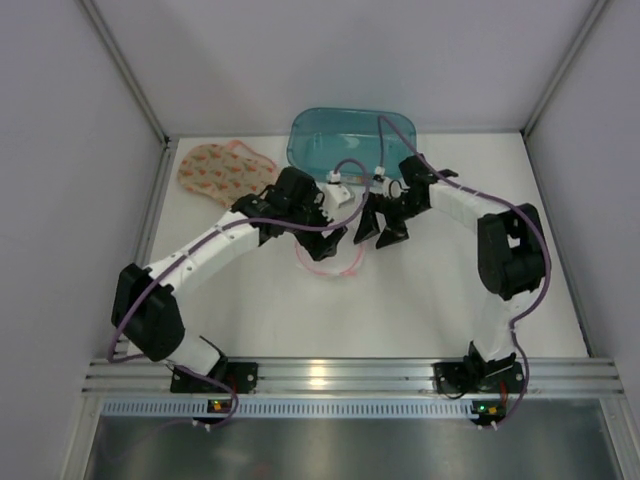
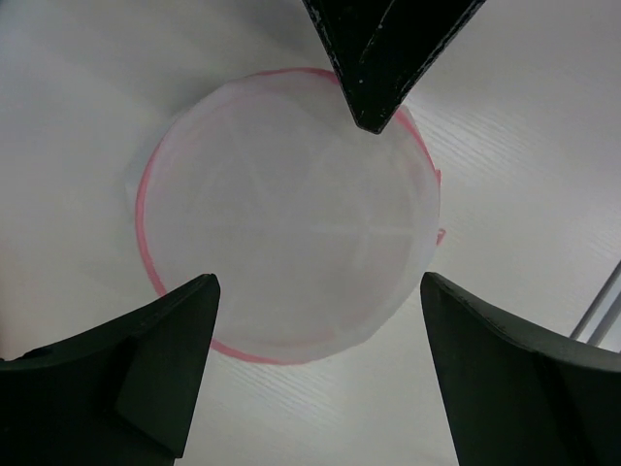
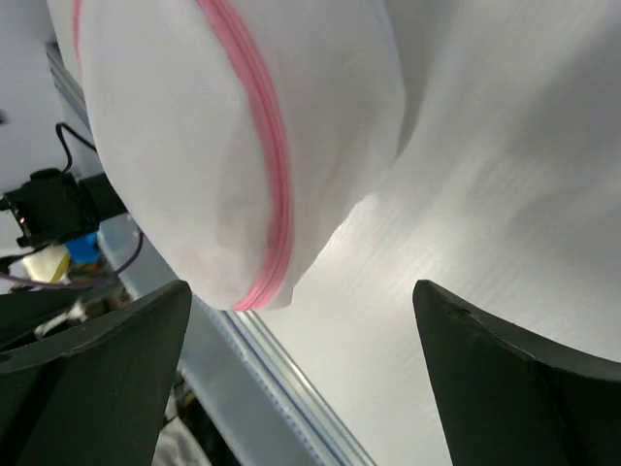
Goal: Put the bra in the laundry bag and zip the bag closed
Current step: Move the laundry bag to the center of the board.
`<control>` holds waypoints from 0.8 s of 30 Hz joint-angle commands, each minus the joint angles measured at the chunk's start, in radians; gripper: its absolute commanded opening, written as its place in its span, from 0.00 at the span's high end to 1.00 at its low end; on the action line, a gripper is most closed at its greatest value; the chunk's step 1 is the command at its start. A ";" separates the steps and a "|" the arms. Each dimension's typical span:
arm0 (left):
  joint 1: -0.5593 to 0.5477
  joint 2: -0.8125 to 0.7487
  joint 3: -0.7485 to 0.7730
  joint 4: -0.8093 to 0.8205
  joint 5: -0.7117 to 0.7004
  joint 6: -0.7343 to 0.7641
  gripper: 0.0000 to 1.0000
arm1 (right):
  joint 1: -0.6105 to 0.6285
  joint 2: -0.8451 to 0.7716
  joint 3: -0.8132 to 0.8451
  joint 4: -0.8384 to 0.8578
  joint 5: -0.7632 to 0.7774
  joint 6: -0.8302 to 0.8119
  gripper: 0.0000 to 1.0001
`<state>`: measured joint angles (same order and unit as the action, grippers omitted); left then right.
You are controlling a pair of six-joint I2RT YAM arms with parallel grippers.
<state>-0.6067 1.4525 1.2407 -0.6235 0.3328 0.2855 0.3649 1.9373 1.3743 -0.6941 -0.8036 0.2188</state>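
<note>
White table (image 1: 450, 300), pale grey walls (image 1: 60, 150)

A translucent teal tub (image 1: 330, 135) is set at the far middle of the white table (image 1: 420, 310). An aluminium rail (image 1: 340, 378) is fixed along the near edge. Grey walls (image 1: 60, 180) are seen at left and right.

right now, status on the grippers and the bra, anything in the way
Left gripper and right gripper both open, empty, at laundry bag. Bra on table far left, not bagged. Teal bin behind, not blocking.
</note>
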 commanded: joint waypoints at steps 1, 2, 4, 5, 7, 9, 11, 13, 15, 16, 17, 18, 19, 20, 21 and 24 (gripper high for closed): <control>-0.062 0.087 0.071 0.085 -0.138 -0.051 0.10 | -0.061 -0.156 0.023 -0.059 0.087 -0.073 0.01; -0.071 0.130 0.088 0.081 -0.150 -0.046 0.10 | -0.088 -0.175 0.023 -0.065 0.096 -0.079 0.01; -0.090 0.181 0.092 0.080 -0.164 -0.052 0.11 | -0.119 -0.224 0.017 -0.082 0.107 -0.096 0.01; -0.099 0.198 0.091 0.080 -0.179 -0.048 0.11 | -0.153 -0.241 0.012 -0.087 0.112 -0.102 0.01; -0.119 0.242 0.079 0.080 -0.236 -0.048 0.11 | -0.185 -0.290 -0.006 -0.079 0.122 -0.104 0.01; -0.131 0.272 0.063 0.077 -0.294 -0.036 0.12 | -0.233 -0.334 -0.024 -0.079 0.126 -0.108 0.01; -0.123 0.295 0.028 0.070 -0.387 -0.016 0.13 | -0.256 -0.363 -0.044 -0.082 0.135 -0.114 0.01; -0.104 0.283 -0.024 0.070 -0.417 0.012 0.14 | -0.259 -0.400 -0.056 -0.088 0.147 -0.127 0.01; -0.039 0.264 -0.058 0.068 -0.431 0.036 0.15 | -0.258 -0.428 -0.081 -0.085 0.149 -0.127 0.01; -0.016 0.241 -0.088 0.056 -0.433 0.046 0.16 | -0.258 -0.432 -0.087 -0.081 0.149 -0.127 0.01; 0.031 0.226 -0.105 0.051 -0.439 0.059 0.16 | -0.258 -0.442 -0.099 -0.079 0.149 -0.127 0.01; 0.056 0.214 -0.122 0.047 -0.440 0.070 0.16 | -0.258 -0.443 -0.104 -0.076 0.149 -0.127 0.01; 0.079 0.179 -0.157 0.038 -0.443 0.093 0.16 | -0.258 -0.446 -0.107 -0.077 0.147 -0.128 0.01; 0.123 0.161 -0.177 0.033 -0.448 0.107 0.16 | -0.259 -0.451 -0.109 -0.074 0.147 -0.127 0.01; 0.142 0.143 -0.197 0.025 -0.448 0.122 0.16 | -0.258 -0.451 -0.109 -0.074 0.147 -0.131 0.01; 0.208 0.082 -0.259 -0.008 -0.446 0.153 0.16 | -0.259 -0.455 -0.103 -0.085 0.149 -0.145 0.01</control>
<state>-0.4408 1.5867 1.0443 -0.5461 -0.0906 0.3820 0.1028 1.5299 1.2675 -0.7643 -0.6590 0.1066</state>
